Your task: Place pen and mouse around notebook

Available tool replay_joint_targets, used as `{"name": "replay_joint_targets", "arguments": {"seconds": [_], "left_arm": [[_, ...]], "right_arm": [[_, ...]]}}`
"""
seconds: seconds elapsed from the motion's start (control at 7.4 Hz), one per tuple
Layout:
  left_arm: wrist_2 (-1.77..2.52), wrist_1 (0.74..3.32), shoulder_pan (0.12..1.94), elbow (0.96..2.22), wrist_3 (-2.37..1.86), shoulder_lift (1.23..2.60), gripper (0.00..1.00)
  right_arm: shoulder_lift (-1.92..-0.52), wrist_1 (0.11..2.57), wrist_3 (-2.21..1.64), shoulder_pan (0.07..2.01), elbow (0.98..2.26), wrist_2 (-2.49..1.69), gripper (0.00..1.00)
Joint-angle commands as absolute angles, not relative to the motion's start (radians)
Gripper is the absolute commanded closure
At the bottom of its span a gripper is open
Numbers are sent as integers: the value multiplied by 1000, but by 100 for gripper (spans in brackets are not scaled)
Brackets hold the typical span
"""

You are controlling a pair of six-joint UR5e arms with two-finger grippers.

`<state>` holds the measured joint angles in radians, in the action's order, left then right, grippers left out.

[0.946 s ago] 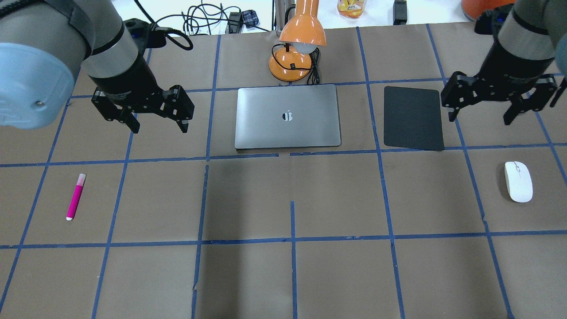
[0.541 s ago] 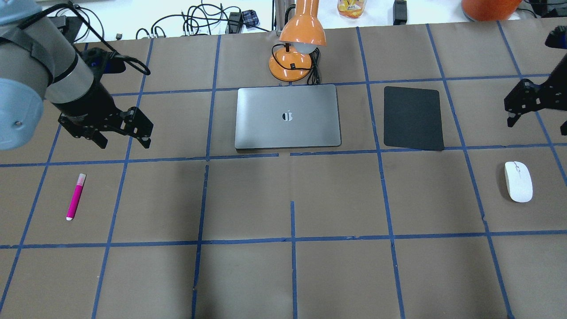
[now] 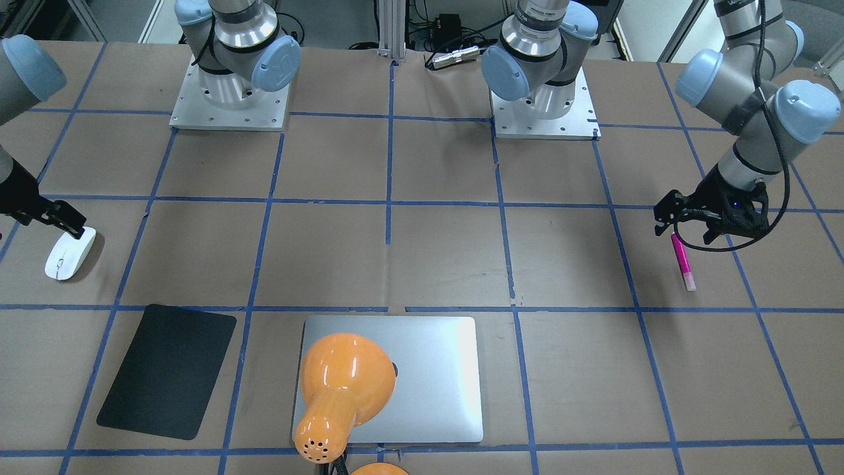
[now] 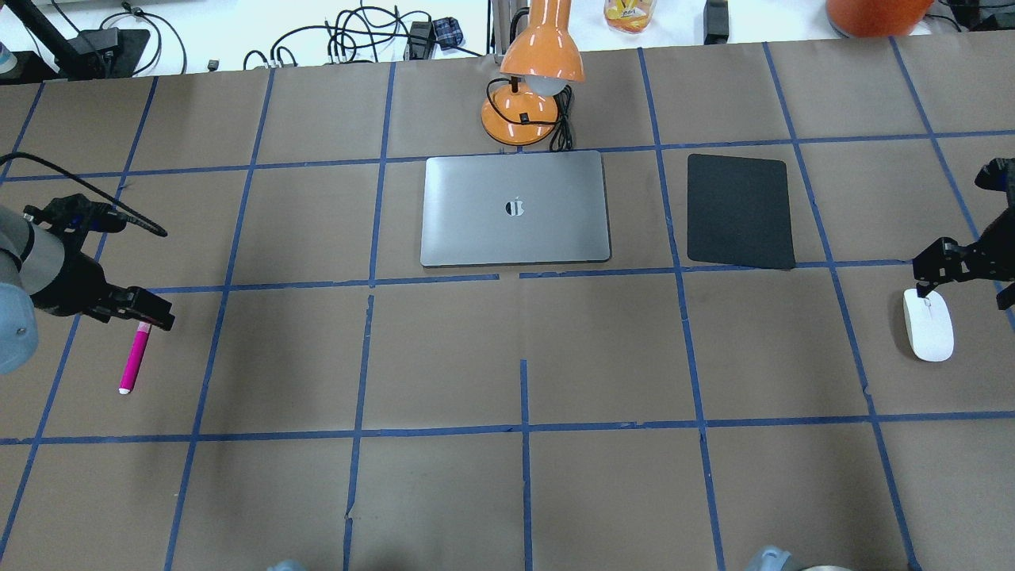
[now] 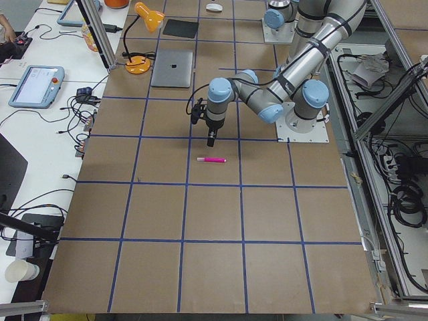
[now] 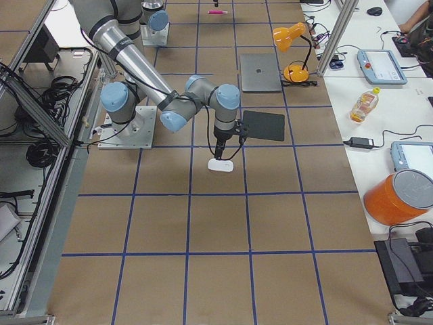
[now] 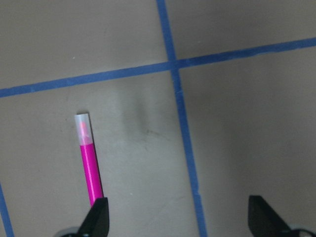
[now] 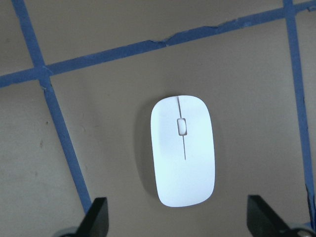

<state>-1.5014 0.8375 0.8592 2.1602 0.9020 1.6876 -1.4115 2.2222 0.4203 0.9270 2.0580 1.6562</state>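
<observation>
Overhead exterior: both arms have swung outward and down. Left claw (image 4: 131,311) now over pen (image 4: 133,358), right claw (image 4: 963,279) over mouse (image 4: 928,327), jaws apart (nothing gripped). Grasps likely next; notebook (image 4: 515,208) untouched.

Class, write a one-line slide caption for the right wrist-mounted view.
White mouse on the blue-taped brown table, seen beyond the right gripper's open fingers.

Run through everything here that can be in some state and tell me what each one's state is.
notebook: lid closed, lying flat
pen: capped, lying loose, not gripped
mouse: right side up, not gripped
left gripper: open, over one end of the pen
right gripper: open, above the mouse
lamp: upright; lit or not, cannot tell
black mat: lying flat
</observation>
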Motion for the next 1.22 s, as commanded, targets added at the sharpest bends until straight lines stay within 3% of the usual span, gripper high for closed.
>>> {"name": "replay_joint_targets", "arguments": {"seconds": [0.0, 0.27, 0.41, 0.54, 1.08], "left_arm": [[-1499, 719, 816, 2160, 942, 1822, 0], [-1496, 675, 790, 2155, 933, 1884, 15], [-1496, 663, 790, 2160, 907, 1888, 73], [-1497, 661, 790, 2163, 875, 1881, 100], [-1500, 678, 798, 2163, 826, 1856, 100]], "right_arm": [[-1350, 2281, 443, 913, 2062, 1606, 0], [-1299, 2327, 474, 891, 2060, 1603, 0], [-1286, 2335, 477, 881, 2060, 1601, 0], [-1267, 2335, 476, 879, 2059, 1591, 0], [-1258, 2336, 477, 879, 2057, 1595, 0]]}}
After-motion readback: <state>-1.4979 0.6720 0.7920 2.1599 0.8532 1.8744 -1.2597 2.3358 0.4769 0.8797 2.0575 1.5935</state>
